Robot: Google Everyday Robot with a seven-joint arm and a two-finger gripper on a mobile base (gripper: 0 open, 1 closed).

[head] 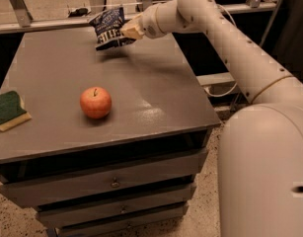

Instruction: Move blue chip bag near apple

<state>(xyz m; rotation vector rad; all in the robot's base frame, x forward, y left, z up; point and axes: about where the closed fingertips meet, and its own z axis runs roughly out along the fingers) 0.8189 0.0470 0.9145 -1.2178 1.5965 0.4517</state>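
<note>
Grey surface [156,107] over drawers [141,174], with the blue chip bag [107,26] held at the far edge.
It stands on a speckled floor [13,216], with a metal rail behind. The white arm [240,48] reaches from the lower right across to the back, where its gripper [132,30] is clamped on the bag's right side (the bag tilted, a shadow beneath it). The apple [95,102] sits front-left, well apart from the bag. A green-and-yellow sponge [8,110] lies at the left edge. The bag's lettering is hard to read.

Table [156,83]: apple [95,102], sponge [8,110]; tool [127,32] over back.
</note>
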